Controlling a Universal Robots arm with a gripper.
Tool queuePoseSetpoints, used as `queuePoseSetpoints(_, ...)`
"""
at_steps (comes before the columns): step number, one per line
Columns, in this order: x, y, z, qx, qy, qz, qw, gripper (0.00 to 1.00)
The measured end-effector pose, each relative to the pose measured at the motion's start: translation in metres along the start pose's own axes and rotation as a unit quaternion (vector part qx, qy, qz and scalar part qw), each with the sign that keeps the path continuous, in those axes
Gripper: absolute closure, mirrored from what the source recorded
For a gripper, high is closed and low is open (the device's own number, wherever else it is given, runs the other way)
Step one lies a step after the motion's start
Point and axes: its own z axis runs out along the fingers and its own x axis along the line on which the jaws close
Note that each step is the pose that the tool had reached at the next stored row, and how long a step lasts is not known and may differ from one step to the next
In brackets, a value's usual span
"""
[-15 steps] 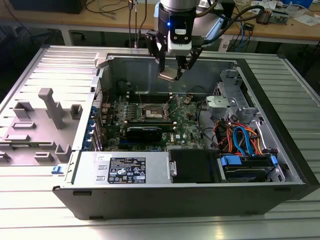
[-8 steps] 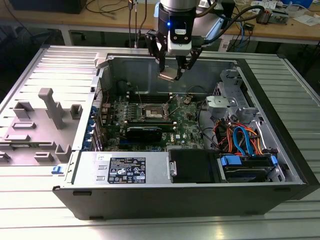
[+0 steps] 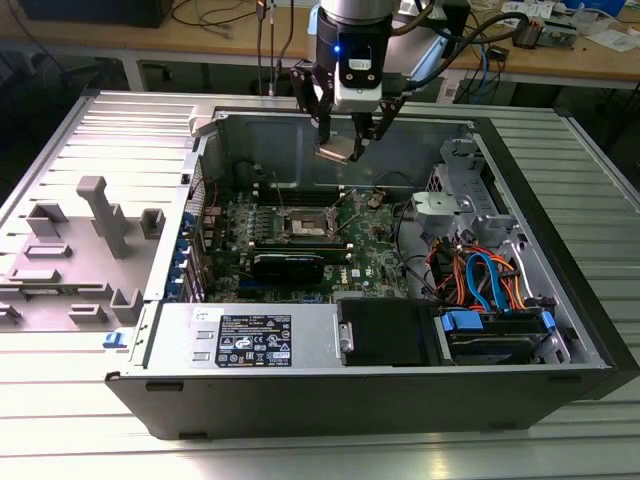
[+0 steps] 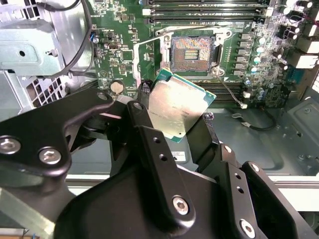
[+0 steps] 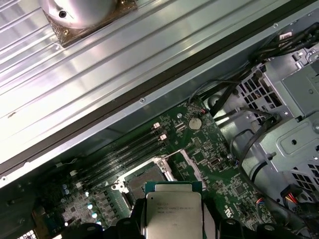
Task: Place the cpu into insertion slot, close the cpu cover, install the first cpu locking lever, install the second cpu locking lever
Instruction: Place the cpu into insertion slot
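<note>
The claw (image 3: pixel 345 143) hangs in the upper middle of the exterior view, above the open computer case (image 3: pixel 300 395), clenched on the cpu (image 3: pixel 337 152). The cpu is a small flat square, held tilted, with a dull silver-grey metal top and a thin green edge. In the second wrist view black fingers (image 4: pixel 149 144) pinch it at two opposite sides. The insertion slot (image 3: pixel 305 226) sits on the green board (image 3: pixel 385 250) below, its contacts bare, well apart from the cpu.

Wide open right above the insertion slot (image 4: pixel 192 52). Hemmed in just beside it by low memory strips (image 4: pixel 207 10), and off to the exterior view's right by a grey metal cage (image 3: pixel 455 205) and wires (image 3: pixel 480 275).
</note>
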Motion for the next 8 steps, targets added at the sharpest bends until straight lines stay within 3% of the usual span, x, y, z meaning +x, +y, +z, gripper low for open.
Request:
queuePoseSetpoints(3, -0.0001, -0.0004, 0.0027, -0.0004, -0.0026, 0.031, 0.9995, 0.46)
queuePoseSetpoints(8, -0.0002, -0.0007, 0.0048, -0.0009, -0.0051, 0.063, 0.9980, 0.46)
